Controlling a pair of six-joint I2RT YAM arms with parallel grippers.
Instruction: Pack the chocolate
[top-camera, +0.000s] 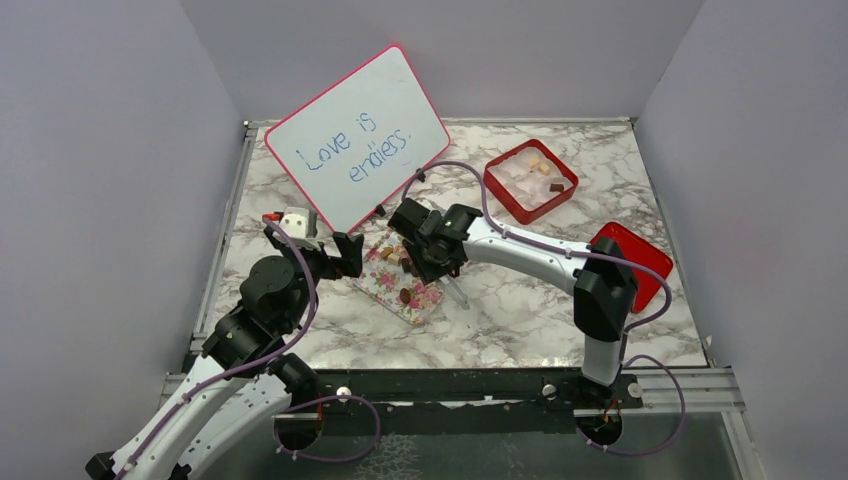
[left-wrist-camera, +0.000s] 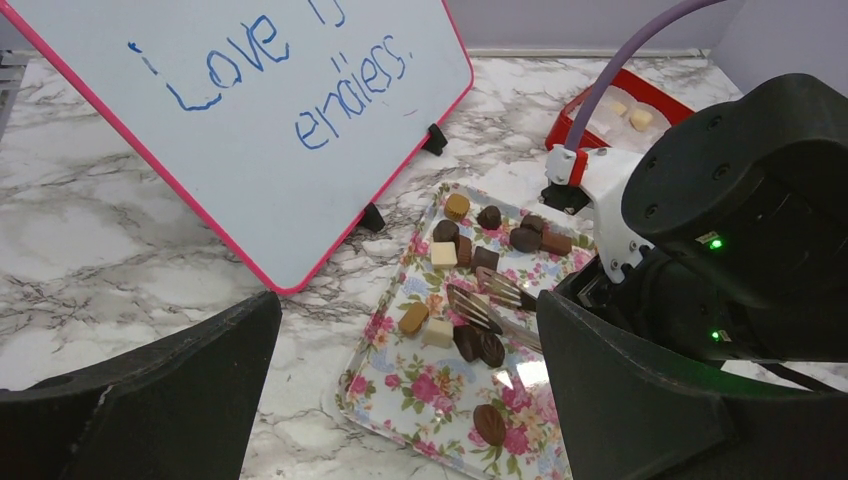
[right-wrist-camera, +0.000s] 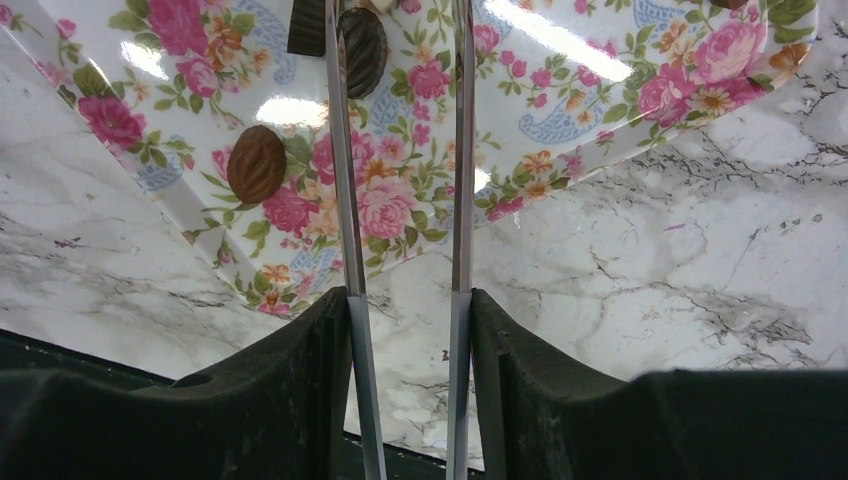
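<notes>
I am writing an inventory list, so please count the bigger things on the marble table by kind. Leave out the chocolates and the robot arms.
White writing board with pink frame: 1
Floral rectangular tray: 1
Red square box: 1
Flat red square lid: 1
Metal tongs: 1
Total: 5

White arms (top-camera: 520, 250) have black joints (top-camera: 603, 290) and purple cables (left-wrist-camera: 620, 65)

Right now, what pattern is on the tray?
The tray has pink flowers and green leaves; right wrist view.
</notes>
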